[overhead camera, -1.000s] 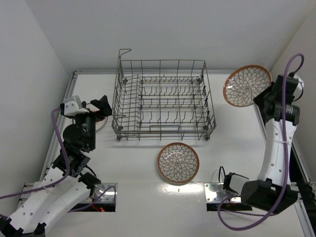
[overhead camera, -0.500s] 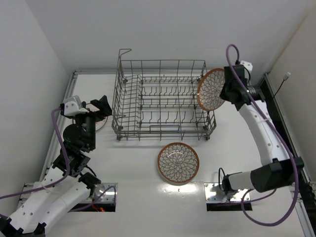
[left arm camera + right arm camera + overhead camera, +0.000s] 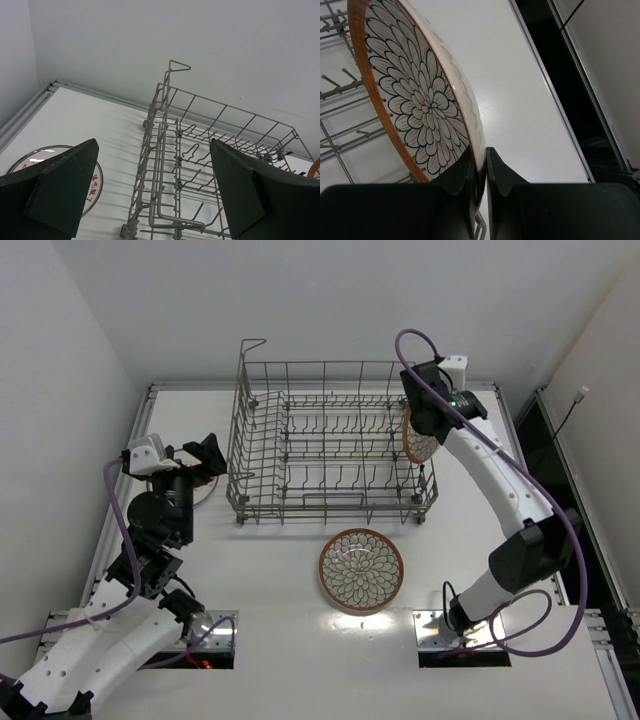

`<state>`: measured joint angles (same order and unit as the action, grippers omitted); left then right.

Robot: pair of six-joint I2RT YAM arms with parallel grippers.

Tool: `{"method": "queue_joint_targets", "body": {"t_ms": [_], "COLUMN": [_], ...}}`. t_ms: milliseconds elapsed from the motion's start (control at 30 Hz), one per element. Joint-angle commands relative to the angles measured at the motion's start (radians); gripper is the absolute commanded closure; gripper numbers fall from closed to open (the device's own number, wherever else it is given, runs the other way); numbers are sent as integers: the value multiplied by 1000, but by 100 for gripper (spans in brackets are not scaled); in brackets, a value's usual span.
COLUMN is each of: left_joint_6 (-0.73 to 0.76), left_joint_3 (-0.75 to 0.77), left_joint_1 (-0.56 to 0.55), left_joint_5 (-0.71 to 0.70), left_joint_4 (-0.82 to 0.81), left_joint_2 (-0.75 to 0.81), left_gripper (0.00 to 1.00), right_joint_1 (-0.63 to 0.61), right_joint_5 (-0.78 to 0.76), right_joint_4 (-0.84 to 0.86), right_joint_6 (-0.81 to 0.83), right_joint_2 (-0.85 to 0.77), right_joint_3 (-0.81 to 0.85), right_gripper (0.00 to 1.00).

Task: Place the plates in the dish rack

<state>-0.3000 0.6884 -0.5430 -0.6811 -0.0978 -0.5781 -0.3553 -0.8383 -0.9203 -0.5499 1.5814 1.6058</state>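
Note:
The grey wire dish rack [image 3: 330,445] stands at the back middle of the table. My right gripper [image 3: 424,420] is shut on the rim of a brown-rimmed petal-flower plate [image 3: 413,440] and holds it on edge at the rack's right end. In the right wrist view the fingers [image 3: 481,160] pinch that plate [image 3: 420,100] over the rack wires [image 3: 340,91]. A second brown-rimmed patterned plate [image 3: 361,570] lies flat in front of the rack. A white plate with red marks [image 3: 203,490] lies left of the rack, below my open, empty left gripper [image 3: 190,462], and shows in the left wrist view [image 3: 35,156].
The rack's raised corner handle [image 3: 253,343] stands at its back left. White walls close in on the left, back and right. A metal rail [image 3: 135,450] runs along the table's left edge. The left wrist view looks into the rack [image 3: 210,150] between its fingers.
My right arm has swung the petal-flower plate from the far right in to the rack's right end and turned it on edge. The left arm has not moved.

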Motion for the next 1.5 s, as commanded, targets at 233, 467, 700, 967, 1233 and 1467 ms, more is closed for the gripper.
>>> {"method": "queue_joint_targets", "body": {"t_ms": [233,467,700,967,1233,1467], "left_joint_6": [-2,-2,-2,-2,-2,-2], "left_joint_3": [-3,-3,-3,-3,-3,-3], "left_joint_1": [-8,-8,-8,-8,-8,-8], "left_joint_5": [-12,-12,-12,-12,-21,-21], "left_joint_4": [-31,-31,-31,-31,-31,-31], "left_joint_2": [26,26,26,26,26,26], "left_gripper": [6,6,6,6,5,5], "right_joint_1": [-100,-142,-186,-266,-309,-318], "right_joint_5": [-229,-297,-341,-332,-312,-321], "right_joint_4": [41,0,-135,-212,-239,-304], "right_joint_6": [-53,-94,-234,-418,-470,-458], "right_joint_2": [97,144,173,155,155,106], "right_joint_3": [57,22,11,-58,-80,58], "right_gripper": [100,100,91,79,60,45]}}
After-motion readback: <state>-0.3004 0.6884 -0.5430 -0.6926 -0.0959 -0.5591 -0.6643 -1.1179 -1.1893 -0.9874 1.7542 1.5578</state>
